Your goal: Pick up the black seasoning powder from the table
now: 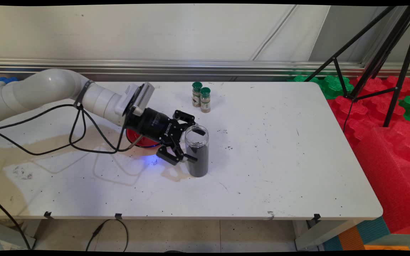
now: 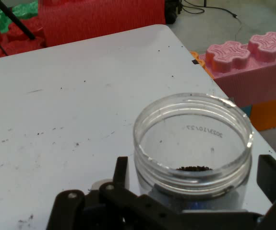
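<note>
Gripping: the jar [image 1: 197, 151] is flanked by the gripper [image 2: 190, 191], fingers spread, not clamped.
Behind: two spice bottles [image 1: 201, 96], a red bowl [image 1: 141, 140].

hand [image 1: 190, 143] open around jar [image 1: 197, 151] | contents dark, perhaps grains

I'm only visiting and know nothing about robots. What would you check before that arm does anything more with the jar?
1. Jar upright on the table: ok.
2. Jar sealed against spills: not ok, no lid on it, dark grains inside.
3. Gripper open, one finger on each side of the jar: ok.
4. Fingers touching the jar wall: cannot tell.
5. Spice bottles standing apart from the jar: ok.
</note>
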